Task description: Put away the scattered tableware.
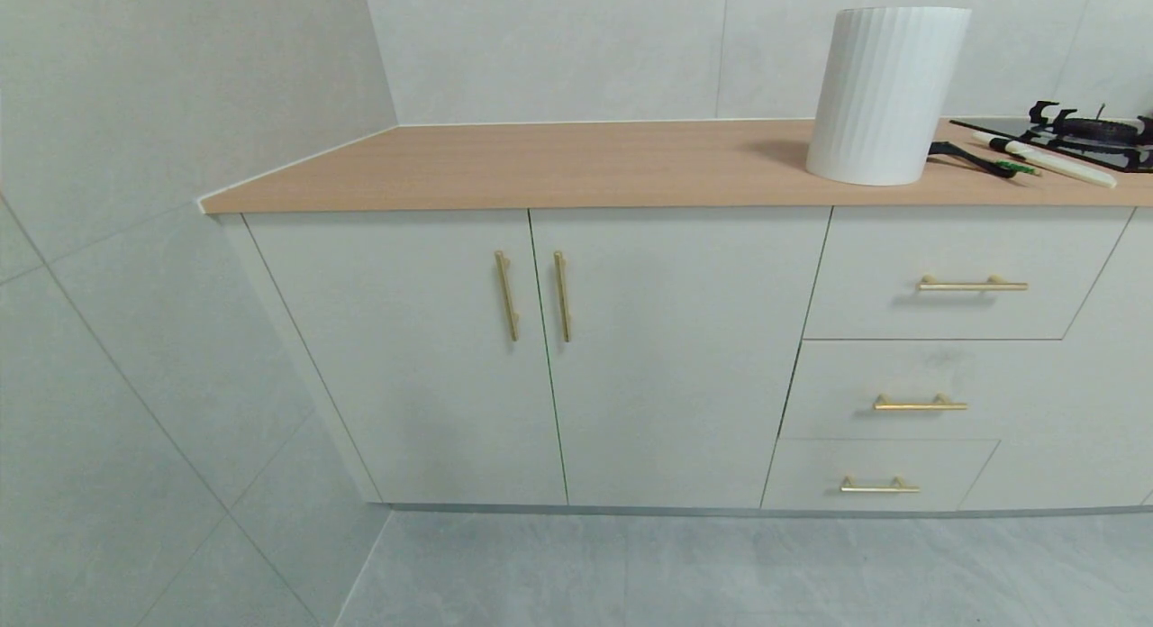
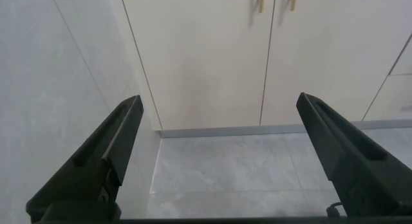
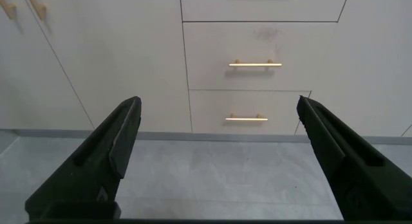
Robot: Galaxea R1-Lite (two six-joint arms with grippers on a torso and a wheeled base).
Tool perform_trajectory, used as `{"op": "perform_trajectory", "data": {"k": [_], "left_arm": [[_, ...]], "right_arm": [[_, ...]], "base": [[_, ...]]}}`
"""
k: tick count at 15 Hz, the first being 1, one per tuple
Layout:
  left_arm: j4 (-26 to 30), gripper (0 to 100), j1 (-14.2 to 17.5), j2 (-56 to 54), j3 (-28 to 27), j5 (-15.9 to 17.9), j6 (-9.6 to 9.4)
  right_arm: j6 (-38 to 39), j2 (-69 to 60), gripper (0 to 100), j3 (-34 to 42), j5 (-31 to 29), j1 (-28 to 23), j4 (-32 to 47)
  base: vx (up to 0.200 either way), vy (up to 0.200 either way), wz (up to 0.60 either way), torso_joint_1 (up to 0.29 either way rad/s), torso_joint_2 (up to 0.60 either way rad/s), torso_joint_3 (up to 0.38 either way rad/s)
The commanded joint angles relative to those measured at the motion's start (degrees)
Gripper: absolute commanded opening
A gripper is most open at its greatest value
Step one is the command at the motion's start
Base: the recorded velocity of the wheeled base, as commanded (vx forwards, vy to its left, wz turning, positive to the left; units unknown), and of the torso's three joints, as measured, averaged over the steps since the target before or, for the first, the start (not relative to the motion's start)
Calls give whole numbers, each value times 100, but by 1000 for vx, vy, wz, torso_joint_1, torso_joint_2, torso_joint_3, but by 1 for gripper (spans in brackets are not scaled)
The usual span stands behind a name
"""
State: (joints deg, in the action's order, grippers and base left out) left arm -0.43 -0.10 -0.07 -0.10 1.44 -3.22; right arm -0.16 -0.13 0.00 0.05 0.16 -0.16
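A tall white ribbed holder stands on the wooden countertop at the right. Beside it, further right, lie a black utensil with a green end and a long cream-handled utensil, the latter lying on the countertop at the edge of the black stove. My left gripper is open, held low in front of the cabinet doors with nothing between its fingers. My right gripper is open too, facing the lower drawers, and holds nothing.
The white cabinet has two doors with gold handles and three drawers with gold handles at the right. A tiled wall closes off the left side. Grey floor tiles spread before the cabinet.
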Motion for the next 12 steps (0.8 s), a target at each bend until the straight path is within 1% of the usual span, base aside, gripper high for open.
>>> {"op": "perform_trajectory", "data": {"k": [1,2,6,8,12], "left_arm": [[-1,100,1,7,-8,6,128],[-1,100,1,7,-8,14,137],[-1,100,1,7,1,14,23],[-1,100,1,7,1,14,49],[-1,100,1,7,1,14,41]], "right_arm": [[-2,13,100,0,-5,2,7],[-2,13,100,0,-5,2,7],[-2,13,100,0,4,2,7],[-2,13,100,0,-5,2,7],[-2,13,100,0,-5,2,7]], "base": [[0,0,0,0,0,0],[0,0,0,0,0,0],[0,0,0,0,0,0],[0,-200,0,2,2,5],[0,-200,0,4,-1,2]]}}
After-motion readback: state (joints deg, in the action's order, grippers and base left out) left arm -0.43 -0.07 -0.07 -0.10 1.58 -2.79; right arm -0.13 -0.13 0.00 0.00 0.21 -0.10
